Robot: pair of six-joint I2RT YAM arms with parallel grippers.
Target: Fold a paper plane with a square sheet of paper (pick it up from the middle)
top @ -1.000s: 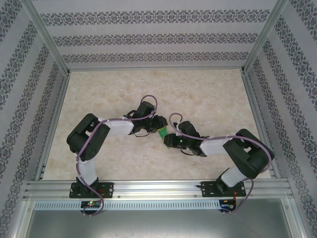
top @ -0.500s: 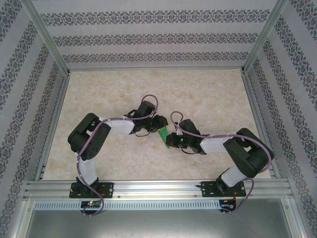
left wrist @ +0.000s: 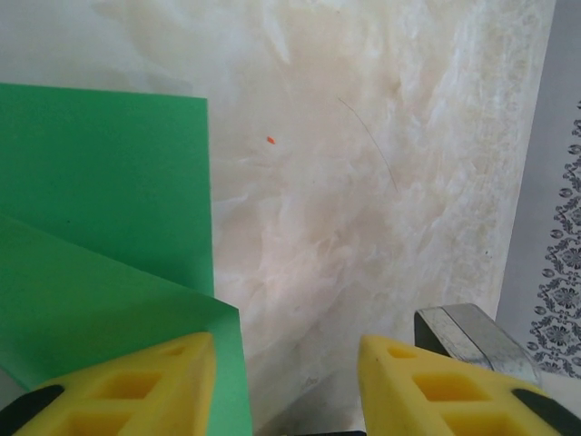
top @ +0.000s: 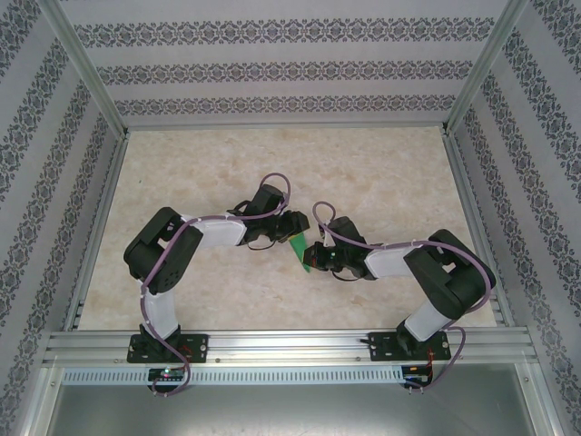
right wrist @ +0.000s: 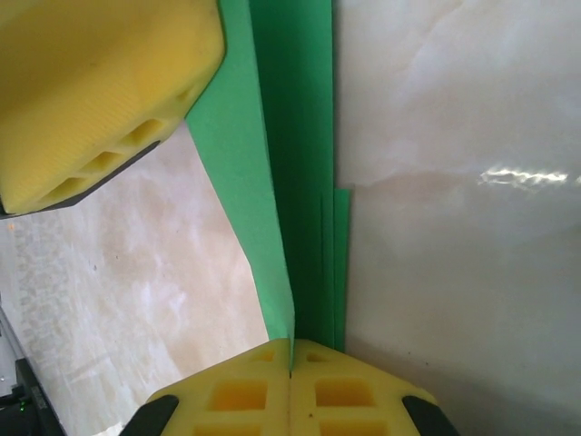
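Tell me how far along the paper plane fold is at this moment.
Done: the green paper carries folds, with layers stacked along a long crease. In hand: the right end effector is shut on that folded edge, and the left end effector is open, with one finger beside an overlapping flap. Left: no finished pointed dart is recognisable, so more folds look needed.

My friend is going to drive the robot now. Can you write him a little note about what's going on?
Left gripper: open, one finger over the edge of the green paper.
Right gripper: shut on the paper's folded layers.
Paper: between the two grippers, partly folded, several layers showing.
To do: it's not a pointed plane yet, so it likely needs more folds.
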